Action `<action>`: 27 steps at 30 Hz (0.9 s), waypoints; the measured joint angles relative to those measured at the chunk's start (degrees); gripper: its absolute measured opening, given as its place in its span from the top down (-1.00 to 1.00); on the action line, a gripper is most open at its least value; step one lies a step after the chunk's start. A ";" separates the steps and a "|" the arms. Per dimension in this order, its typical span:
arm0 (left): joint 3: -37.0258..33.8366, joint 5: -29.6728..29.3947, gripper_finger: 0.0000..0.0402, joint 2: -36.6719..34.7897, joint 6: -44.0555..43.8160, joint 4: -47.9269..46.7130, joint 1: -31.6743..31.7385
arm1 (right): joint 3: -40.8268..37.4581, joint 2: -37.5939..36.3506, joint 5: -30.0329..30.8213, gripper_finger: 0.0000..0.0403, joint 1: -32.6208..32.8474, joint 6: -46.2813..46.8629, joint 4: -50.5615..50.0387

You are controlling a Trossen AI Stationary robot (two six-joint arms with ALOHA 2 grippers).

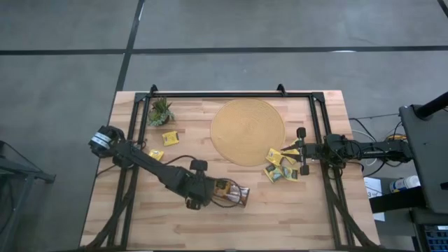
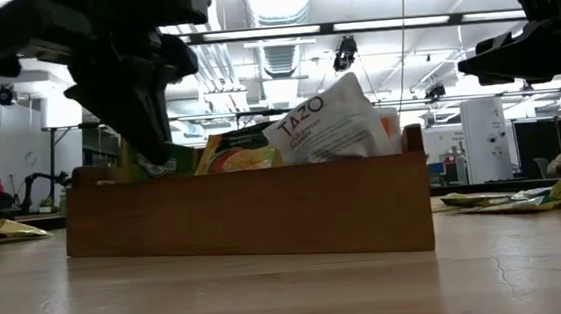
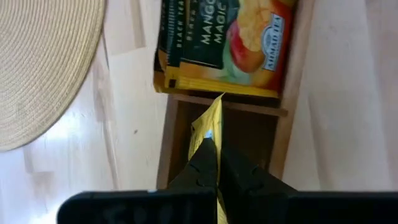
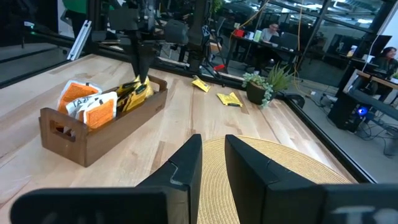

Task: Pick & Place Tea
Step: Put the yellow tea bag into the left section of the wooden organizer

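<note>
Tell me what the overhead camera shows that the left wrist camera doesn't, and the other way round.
Only the high view shows the whole table, the small plant, loose tea sachets by the round mat, and the right gripper waiting above them. Only the left wrist view shows the print on a mango tea sachet and the left gripper shut on a yellow sachet. Both show the wooden tray, the mat and the left gripper over that tray.

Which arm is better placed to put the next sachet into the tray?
Left, likely. The left gripper is shut on a yellow sachet right over the wooden tray. The right gripper hangs empty-looking over the loose sachets by the round mat, away from the tray.
</note>
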 joint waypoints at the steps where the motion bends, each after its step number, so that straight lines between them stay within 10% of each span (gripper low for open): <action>1: 0.00 0.44 1.00 0.00 0.38 -0.02 0.34 | 0.00 0.00 0.00 0.66 0.00 0.00 0.00; 27: -0.02 16.36 1.00 -0.02 -7.43 13.22 1.83 | 0.01 0.02 0.00 0.66 0.00 0.00 0.00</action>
